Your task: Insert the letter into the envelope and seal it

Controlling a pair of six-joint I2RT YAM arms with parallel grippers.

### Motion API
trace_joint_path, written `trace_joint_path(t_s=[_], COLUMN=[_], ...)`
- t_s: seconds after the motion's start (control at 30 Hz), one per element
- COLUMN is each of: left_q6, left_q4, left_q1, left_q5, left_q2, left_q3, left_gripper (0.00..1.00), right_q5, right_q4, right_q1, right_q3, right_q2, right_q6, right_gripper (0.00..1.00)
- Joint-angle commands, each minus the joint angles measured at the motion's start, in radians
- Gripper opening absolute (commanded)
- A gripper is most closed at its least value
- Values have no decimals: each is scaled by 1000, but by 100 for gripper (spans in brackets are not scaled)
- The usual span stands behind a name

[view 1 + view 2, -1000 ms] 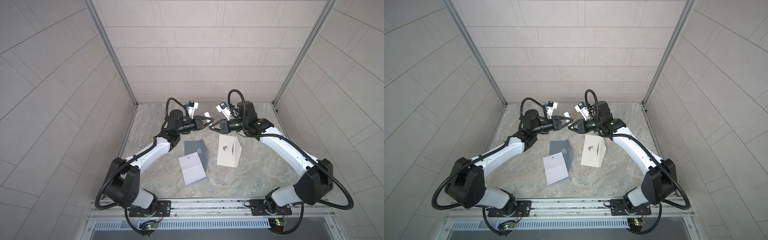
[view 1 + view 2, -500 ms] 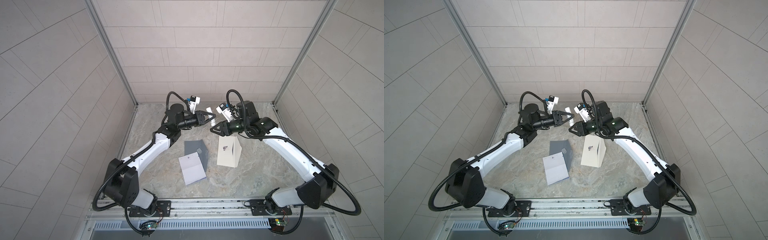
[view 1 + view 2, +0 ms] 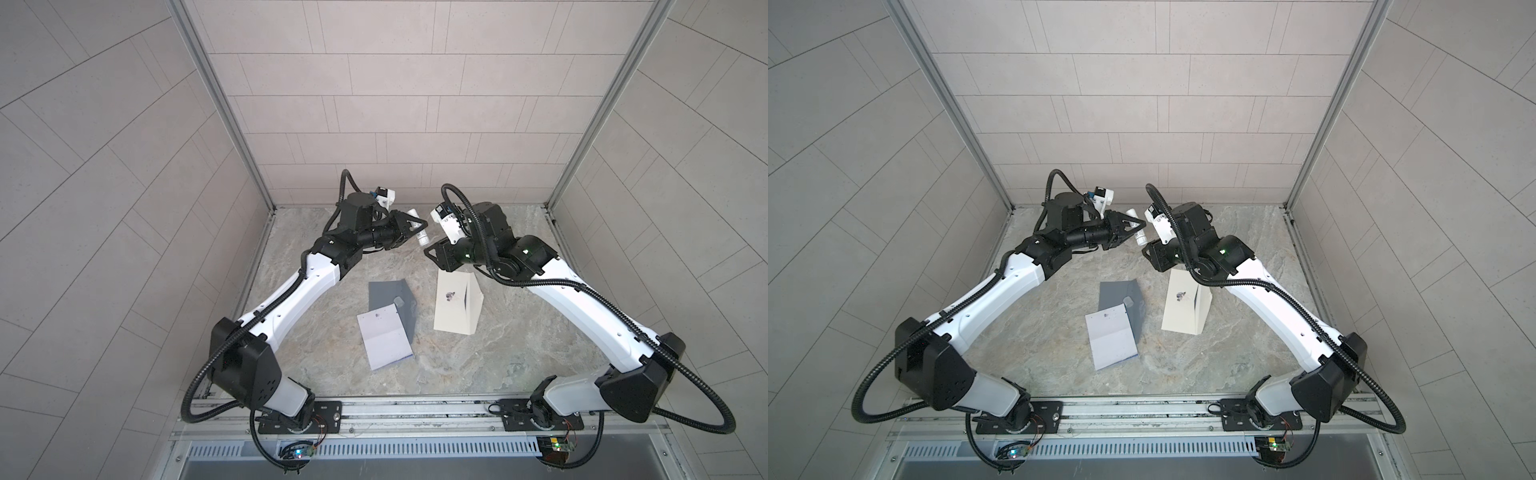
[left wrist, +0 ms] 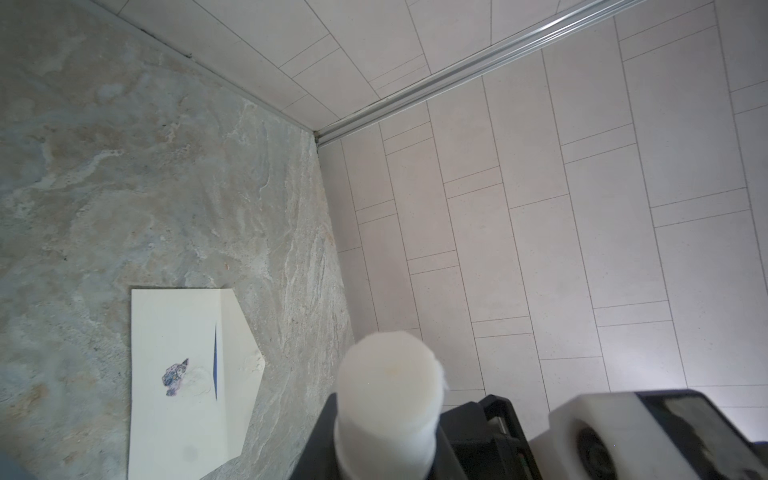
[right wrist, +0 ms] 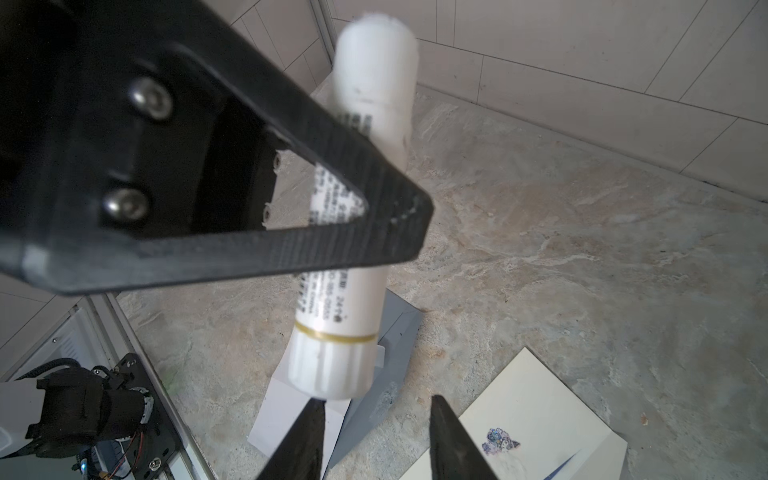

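Left gripper (image 3: pixel 417 227) is clamped around the barrel of the glue stick (image 5: pixel 345 299), holding it in the air over the far middle of the surface (image 3: pixel 498 353), tilted, ribbed end down. Right gripper (image 5: pixel 376 428) has its jaws apart and empty, with its tips just under that ribbed end. I can't tell whether they touch it.

The envelope (image 3: pixel 453 307) lies flat at mid-surface on the right arm's side, with its flap (image 3: pixel 473 297) folded open. A white sheet (image 3: pixel 384 340), probably the letter, rests nearer the front edge and overlaps a gray sheet (image 3: pixel 388 293).

On handling, the stick looks light, rigid and smooth. A round barrel can twist between flat jaws, so the ribbed end is the best place for a second hold.

The paper is the tricky part. It is thin, limp and flush with the stone, so pinching it from above will likely fail. It would be better to take the envelope by its flap edge and pin the body down. Creasing is the risk.
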Motion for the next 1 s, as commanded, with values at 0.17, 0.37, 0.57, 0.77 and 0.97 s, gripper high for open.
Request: trace_joint_path(t_s=[0.17,0.37,0.57,0.77,0.97], left_q6=[-11,-19,-26,-49,-44], left_q4=[-9,5,14,65,96], left_q1=[-7,-7,-7,-8,-9], left_q5=[-13,-1,6,34,50], left_q2=[-4,-4,-8,-6,-15], left_q3=[1,-5,-12,-33,-73], left_gripper=[0,0,0,0,0], right_q5=[-75,-98,-91,-82,-203], right_q4=[36,71,72,73,150], right_q1=[7,7,9,4,-42], right_q3=[36,50,82,86,40], right_q2=[3,30,74,80,48], right_q6=[-8,11,31,61,131], right_gripper=[43,43,29,8,19])
